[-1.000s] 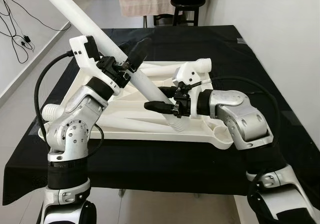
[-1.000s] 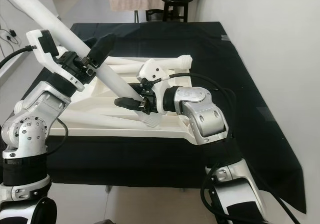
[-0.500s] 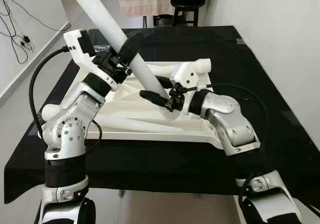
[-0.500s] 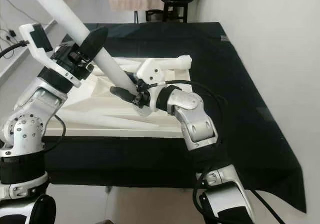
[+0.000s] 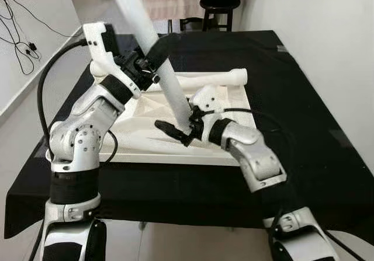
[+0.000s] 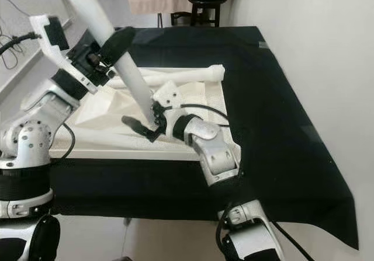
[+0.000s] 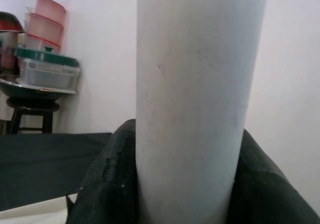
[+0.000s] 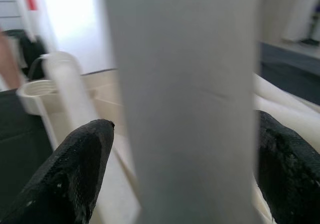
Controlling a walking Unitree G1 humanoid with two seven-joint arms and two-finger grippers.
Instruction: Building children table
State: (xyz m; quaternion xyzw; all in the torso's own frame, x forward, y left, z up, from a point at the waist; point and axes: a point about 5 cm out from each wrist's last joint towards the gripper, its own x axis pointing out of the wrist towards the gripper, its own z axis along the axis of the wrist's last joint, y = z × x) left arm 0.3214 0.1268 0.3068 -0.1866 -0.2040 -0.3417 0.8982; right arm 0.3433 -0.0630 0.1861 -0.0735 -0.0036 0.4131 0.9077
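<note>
A long white table leg (image 5: 169,89) stands steeply tilted over the upturned white tabletop (image 5: 146,106) on the black table. My left gripper (image 5: 159,54) is shut on the leg's middle, and its black fingers (image 7: 107,184) hug the tube on both sides. My right gripper (image 5: 175,134) is open around the leg's lower end just above the tabletop, with its fingers (image 8: 75,174) on either side of the tube. A second white leg (image 5: 210,79) lies along the tabletop's far edge. The leg's top runs out of view.
The black table (image 5: 292,97) has bare cloth to the right of the tabletop and along its front edge. A dark stool (image 5: 216,7) carrying a bowl stands behind the table. Cables (image 5: 17,39) hang on the wall at left. A white wall runs along the right.
The leg has swung from a shallow slant to nearly upright. My left gripper has risen with it. My right gripper has moved leftward and a little lower.
</note>
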